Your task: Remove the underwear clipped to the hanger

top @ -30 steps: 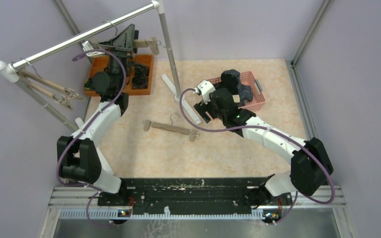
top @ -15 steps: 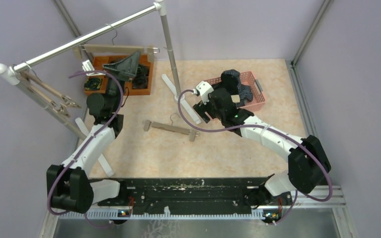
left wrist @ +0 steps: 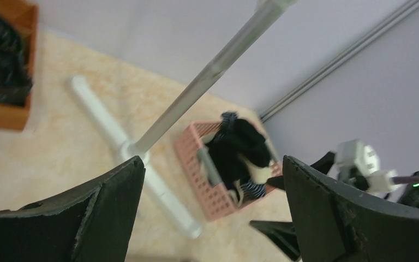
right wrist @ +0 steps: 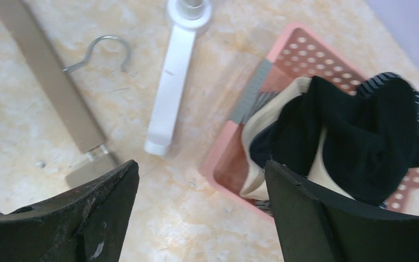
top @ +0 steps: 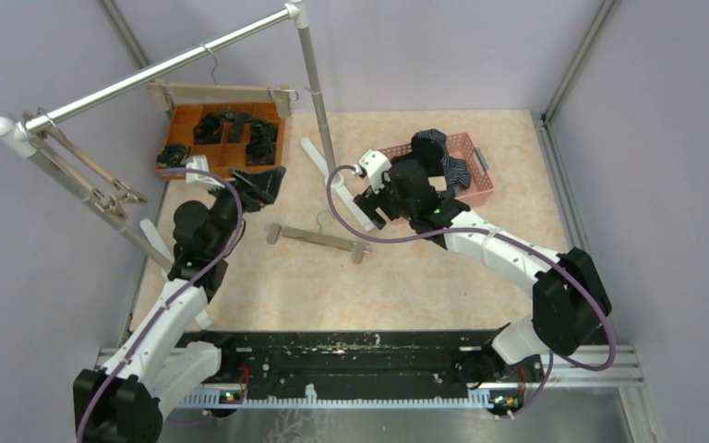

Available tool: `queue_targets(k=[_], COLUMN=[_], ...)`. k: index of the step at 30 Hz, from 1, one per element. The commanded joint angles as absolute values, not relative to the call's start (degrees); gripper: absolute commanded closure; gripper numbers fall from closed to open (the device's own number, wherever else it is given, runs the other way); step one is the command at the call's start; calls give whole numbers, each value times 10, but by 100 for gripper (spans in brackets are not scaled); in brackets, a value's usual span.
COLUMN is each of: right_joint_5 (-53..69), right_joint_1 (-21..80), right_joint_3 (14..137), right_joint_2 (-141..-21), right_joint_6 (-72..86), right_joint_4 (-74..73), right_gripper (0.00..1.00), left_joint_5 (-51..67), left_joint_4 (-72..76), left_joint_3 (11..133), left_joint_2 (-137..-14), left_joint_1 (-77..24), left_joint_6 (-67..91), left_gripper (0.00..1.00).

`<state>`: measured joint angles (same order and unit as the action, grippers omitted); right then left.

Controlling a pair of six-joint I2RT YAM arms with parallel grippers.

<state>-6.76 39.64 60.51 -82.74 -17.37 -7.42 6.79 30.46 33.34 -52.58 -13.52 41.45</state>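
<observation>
Black, striped and beige-banded underwear (top: 438, 152) lies heaped in a pink basket (top: 480, 185) at the back right, also in the left wrist view (left wrist: 240, 147) and the right wrist view (right wrist: 354, 142). A wooden clip hanger (top: 222, 89) hangs bare on the rail. A second hanger (top: 318, 238) lies flat on the table. My left gripper (top: 266, 183) (left wrist: 213, 164) is open and empty, over the table in front of the orange tray. My right gripper (top: 376, 205) (right wrist: 201, 164) is open and empty, just left of the basket's near corner.
An orange tray (top: 183, 122) of dark rolled socks sits at the back left. The slanted rail (top: 148, 74) and its upright post (top: 318, 101) stand over a white foot bar (top: 332, 180). More wooden hangers (top: 92, 180) dangle at the rail's left end.
My left arm has drawn back from the rail hanger, coming down and toward the front over the table, and its jaws have spread wider. The right arm has edged slightly left.
</observation>
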Motion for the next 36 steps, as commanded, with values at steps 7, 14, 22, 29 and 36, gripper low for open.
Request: queue_targets(k=[7,14,22,29,36], right_joint_5=[104,63,27,0,-28], right_joint_1=[398,403,403,403,403], right_joint_3=[660,662,643,626,624], right_joint_2=[-858,-845,-817,-798,-778], right_joint_6=[-143,-141,-136,-141,-145], right_joint_4=[-140,-145,-154,-148,-137], right_gripper=[18,20,20,20,21], left_joint_5=[-86,-177,-241,-214,-133], left_joint_4=[86,50,62,105,146], left_joint_3=[249,289,318,339,387], left_joint_2=[-518,-675,-716,-774,-881], left_joint_1=[-222,-235,-203,-174,-172], left_joint_6=[314,294,321,293,249], left_gripper=[1,0,0,0,0])
